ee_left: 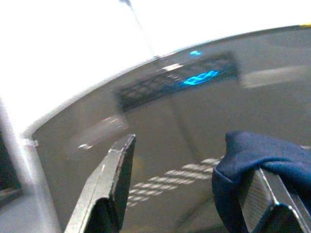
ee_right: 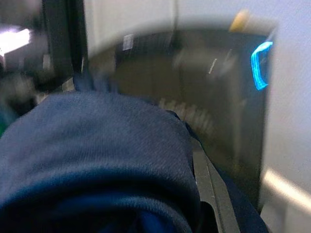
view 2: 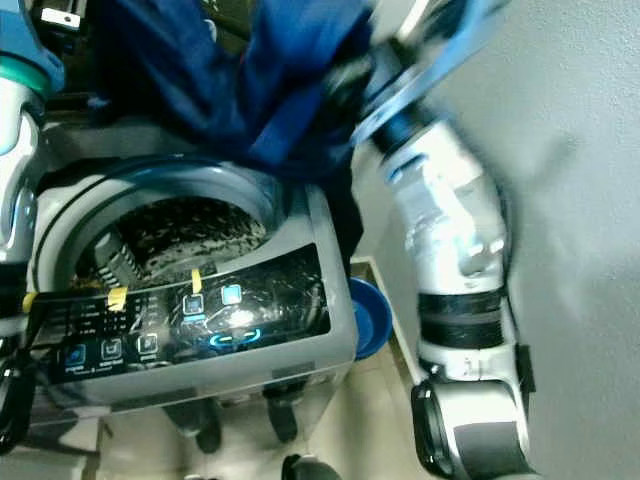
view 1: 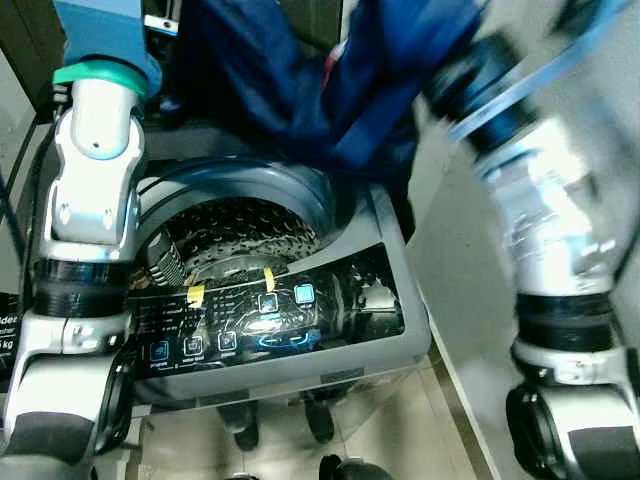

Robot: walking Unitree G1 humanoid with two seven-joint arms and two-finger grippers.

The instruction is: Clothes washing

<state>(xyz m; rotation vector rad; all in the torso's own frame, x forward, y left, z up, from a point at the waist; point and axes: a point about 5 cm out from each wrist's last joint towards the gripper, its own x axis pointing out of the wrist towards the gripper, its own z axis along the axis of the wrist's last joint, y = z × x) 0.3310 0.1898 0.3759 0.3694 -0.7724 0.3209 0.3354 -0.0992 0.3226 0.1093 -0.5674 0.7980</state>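
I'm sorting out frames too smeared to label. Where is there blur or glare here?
Eye views: right arm motion-smeared, washing machine panel sharp with glare. Left wrist view: background blown out white, left gripper crisp. Right wrist view: soft throughout, blue garment close.

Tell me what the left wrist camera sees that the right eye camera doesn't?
Left wrist view: the left tool up close, fingers apart, blue cloth draped over one. Right eye view: the holey drum, the blue basin beside the washer, the right arm. Both: the blue cloth and the washer's glowing blue lights.
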